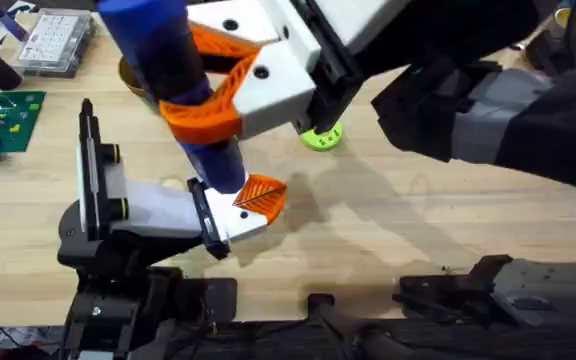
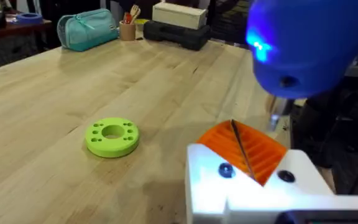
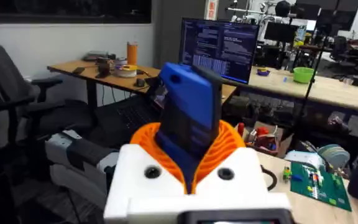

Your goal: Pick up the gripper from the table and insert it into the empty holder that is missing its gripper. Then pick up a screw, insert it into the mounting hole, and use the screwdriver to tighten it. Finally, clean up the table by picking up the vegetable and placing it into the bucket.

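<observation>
**Gripping the screwdriver over the holder**

Gripping the screwdriver (image 1: 173, 75) in my right gripper (image 1: 230, 92), I have the orange ribbed pads (image 1: 203, 118) clamped round its blue barrel, body upright, tip pointing down at the holder (image 1: 138, 210). It is a smooth, hard plastic cylinder, probably light but top-heavy and apt to slip or twist; the soft ribs should bite best at mid-barrel, where I judge I have it now. The thin silver tip (image 2: 277, 113) looks stiff but slender, so I would press straight down, not sideways.

Seated at the holder's black clamp face is the gripper (image 1: 258, 198): a white block with an orange ribbed fin, rigid at the base, flexible at the fin. The holder is a grey block on a black base with an upright bar and yellow-green knobs.

My left gripper (image 2: 253, 180) is that white block with the fin; whether it is wide or narrow I cannot tell.

A green disc (image 2: 112, 137) with holes lies on the grainy wooden table (image 1: 388, 235).
</observation>
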Available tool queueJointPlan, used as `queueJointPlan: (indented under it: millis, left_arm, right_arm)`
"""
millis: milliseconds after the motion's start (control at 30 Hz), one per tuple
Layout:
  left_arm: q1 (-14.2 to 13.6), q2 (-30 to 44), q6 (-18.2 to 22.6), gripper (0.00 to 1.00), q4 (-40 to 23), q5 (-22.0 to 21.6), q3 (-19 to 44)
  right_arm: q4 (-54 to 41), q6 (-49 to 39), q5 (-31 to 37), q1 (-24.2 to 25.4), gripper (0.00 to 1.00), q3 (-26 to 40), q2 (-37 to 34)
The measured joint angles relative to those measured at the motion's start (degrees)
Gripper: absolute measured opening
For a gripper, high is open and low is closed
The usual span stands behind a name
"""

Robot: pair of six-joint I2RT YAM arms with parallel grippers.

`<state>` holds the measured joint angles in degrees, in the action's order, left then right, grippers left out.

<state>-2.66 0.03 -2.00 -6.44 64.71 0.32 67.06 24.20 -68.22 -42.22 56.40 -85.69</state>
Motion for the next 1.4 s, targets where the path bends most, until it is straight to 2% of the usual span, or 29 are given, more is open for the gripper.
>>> queueJointPlan:
  millis: [1400]
  left_arm:
    - [0.00, 0.02, 0.00, 0.004, 0.00, 0.00, 0.00]
  right_arm:
    - [-0.15, -4.16, 2.61, 0.00, 0.027, -2.68, -0.18]
